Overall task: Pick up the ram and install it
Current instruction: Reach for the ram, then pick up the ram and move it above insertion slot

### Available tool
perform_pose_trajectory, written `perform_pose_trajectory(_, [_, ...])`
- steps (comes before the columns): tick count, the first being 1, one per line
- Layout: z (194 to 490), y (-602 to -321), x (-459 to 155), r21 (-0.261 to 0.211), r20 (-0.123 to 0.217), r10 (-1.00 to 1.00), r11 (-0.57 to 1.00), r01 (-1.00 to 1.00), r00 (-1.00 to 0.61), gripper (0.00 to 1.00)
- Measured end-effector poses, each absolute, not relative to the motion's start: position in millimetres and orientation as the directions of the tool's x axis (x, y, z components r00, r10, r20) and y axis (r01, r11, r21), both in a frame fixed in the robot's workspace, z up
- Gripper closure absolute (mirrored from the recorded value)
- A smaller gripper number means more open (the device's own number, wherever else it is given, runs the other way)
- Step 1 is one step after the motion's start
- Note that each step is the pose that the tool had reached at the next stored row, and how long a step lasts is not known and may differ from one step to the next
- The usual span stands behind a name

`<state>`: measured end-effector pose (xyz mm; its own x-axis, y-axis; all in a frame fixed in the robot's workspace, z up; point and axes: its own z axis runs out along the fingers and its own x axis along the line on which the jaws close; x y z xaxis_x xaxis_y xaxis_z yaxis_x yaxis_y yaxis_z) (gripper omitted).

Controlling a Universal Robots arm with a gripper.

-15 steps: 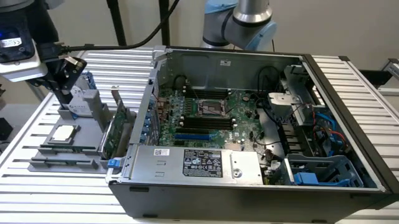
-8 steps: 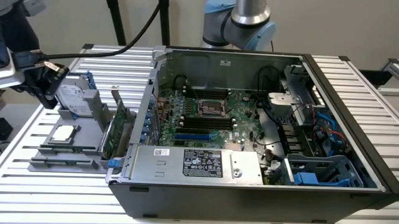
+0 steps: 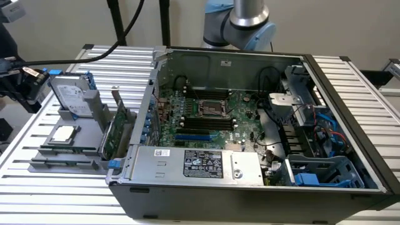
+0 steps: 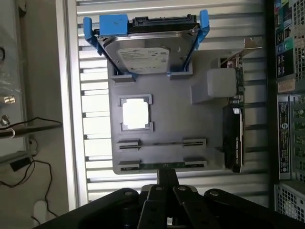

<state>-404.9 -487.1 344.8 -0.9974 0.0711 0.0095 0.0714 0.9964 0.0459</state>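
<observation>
The thin green ram (image 4: 148,166) stands on edge in a gray holder (image 4: 169,112), near the closed, empty gripper (image 4: 167,175).

Bright even light, glare on processor (image 4: 136,113)

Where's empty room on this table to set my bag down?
The slatted table is bare in front of the grey holder and beside the computer case on the exterior view's right. The holder and the case's inside are crowded.
</observation>
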Motion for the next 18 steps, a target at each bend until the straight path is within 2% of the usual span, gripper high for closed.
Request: perform_pose_trajectory(18, [343.7, -487.1, -406.9, 0.046, 0.010, 0.061, 0.997, 0.062, -0.998, 1.00])
